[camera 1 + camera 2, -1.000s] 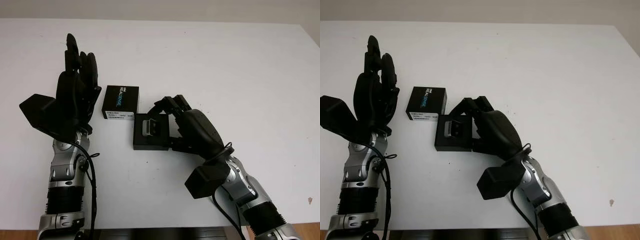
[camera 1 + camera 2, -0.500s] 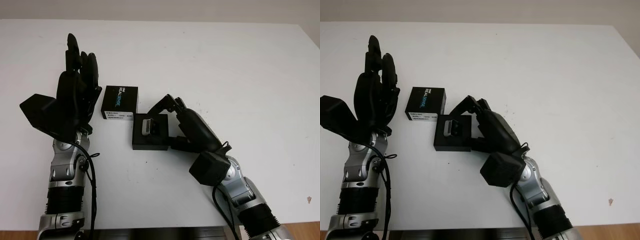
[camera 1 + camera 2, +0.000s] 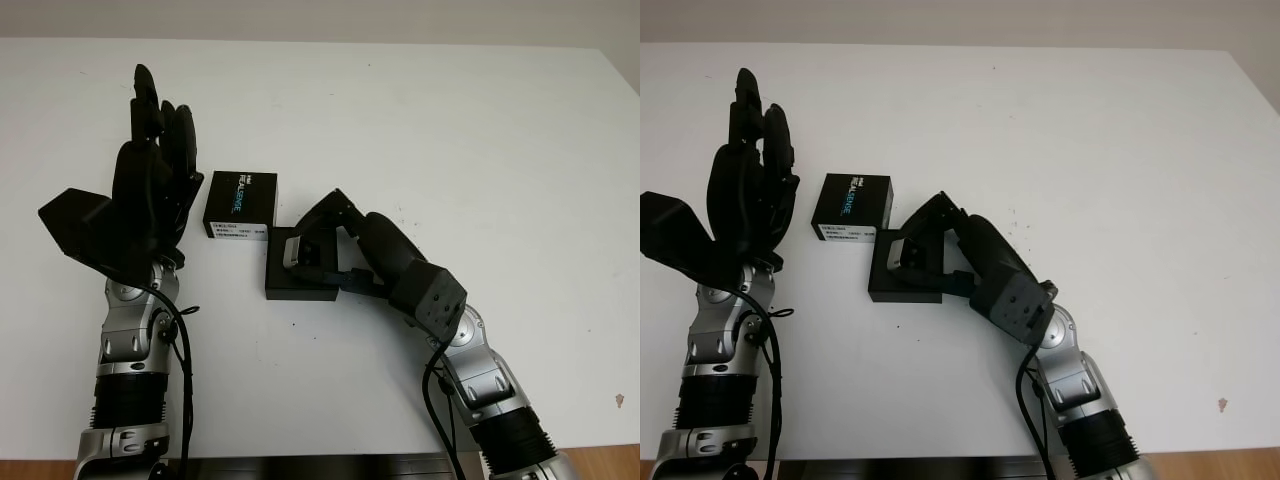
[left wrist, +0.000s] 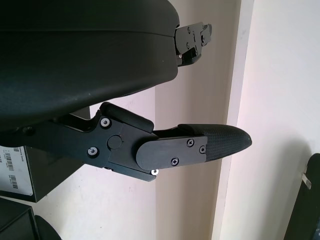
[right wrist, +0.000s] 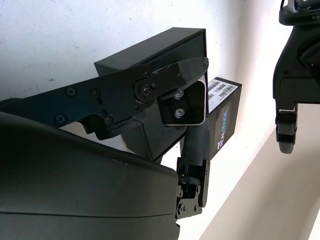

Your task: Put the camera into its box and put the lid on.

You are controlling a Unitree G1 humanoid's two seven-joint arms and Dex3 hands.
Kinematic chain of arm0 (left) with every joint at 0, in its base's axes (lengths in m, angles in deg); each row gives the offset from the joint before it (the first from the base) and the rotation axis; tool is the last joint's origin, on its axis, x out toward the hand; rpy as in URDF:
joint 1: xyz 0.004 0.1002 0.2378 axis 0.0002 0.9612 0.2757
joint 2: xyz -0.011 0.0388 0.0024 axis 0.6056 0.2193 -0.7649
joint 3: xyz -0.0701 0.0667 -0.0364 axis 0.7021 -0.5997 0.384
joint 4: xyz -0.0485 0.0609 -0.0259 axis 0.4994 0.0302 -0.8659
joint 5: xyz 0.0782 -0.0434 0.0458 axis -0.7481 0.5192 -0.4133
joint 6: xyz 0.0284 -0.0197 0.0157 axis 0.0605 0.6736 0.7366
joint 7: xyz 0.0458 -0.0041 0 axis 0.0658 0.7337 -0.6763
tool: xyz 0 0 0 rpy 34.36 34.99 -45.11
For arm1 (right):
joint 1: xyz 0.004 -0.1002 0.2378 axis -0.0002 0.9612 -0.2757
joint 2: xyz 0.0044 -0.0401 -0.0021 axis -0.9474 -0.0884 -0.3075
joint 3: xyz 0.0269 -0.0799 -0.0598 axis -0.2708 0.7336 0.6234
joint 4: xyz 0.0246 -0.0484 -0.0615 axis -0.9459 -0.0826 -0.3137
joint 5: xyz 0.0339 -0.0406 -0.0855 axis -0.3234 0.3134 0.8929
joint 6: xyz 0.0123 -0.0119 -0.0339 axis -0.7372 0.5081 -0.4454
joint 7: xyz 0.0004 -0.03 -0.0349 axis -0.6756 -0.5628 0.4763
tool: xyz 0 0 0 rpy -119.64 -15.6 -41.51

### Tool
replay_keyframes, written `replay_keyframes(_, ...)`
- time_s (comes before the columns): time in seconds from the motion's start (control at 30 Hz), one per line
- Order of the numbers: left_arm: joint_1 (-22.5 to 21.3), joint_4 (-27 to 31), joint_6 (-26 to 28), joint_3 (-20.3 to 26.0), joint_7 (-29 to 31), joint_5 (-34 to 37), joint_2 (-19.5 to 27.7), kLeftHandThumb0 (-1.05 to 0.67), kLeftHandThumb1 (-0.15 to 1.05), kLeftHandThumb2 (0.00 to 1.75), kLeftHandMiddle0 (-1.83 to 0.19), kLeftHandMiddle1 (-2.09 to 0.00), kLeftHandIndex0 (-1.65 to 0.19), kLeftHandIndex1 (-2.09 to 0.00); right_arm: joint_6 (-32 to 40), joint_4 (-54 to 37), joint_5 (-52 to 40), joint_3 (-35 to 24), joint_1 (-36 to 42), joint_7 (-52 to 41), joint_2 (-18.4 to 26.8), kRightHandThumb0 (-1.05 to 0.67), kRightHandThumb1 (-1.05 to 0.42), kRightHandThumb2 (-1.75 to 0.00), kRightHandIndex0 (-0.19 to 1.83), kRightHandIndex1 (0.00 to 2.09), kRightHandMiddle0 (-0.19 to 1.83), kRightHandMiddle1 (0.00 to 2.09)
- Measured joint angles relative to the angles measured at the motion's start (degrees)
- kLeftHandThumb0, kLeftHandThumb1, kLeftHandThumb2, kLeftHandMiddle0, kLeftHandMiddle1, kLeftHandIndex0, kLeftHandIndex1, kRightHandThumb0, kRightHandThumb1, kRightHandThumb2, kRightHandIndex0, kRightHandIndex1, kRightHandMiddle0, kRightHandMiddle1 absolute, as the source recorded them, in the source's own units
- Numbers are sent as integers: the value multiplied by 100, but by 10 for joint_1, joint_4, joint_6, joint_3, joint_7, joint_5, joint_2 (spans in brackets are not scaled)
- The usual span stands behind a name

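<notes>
Right wrist view shows the right hand (image 5: 192, 102) gripping the camera (image 5: 183, 105) between its fingers, still in the open box (image 3: 297, 277), for lifting out. Its lid (image 3: 240, 204) lies just beside on the worktop (image 3: 480, 140). Left hand (image 3: 150, 190), open, is raised near the lid.

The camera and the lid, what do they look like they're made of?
Camera: probably metal; its silvery face has a satin sheen and two screws. The right hand holds it in the box. Lid: likely matte black card, with printed lettering and a barcode label.
</notes>
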Motion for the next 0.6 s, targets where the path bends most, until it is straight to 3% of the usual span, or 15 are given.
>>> replay_keyframes(0.6, 0, -3, -4, -1, 7, 1, -2, -71, 105, 51, 19, 0, 19, 0, -48, 25, -90, -47, -24, 0, -47, -43, -105, -6, -14, 111, 2, 185)
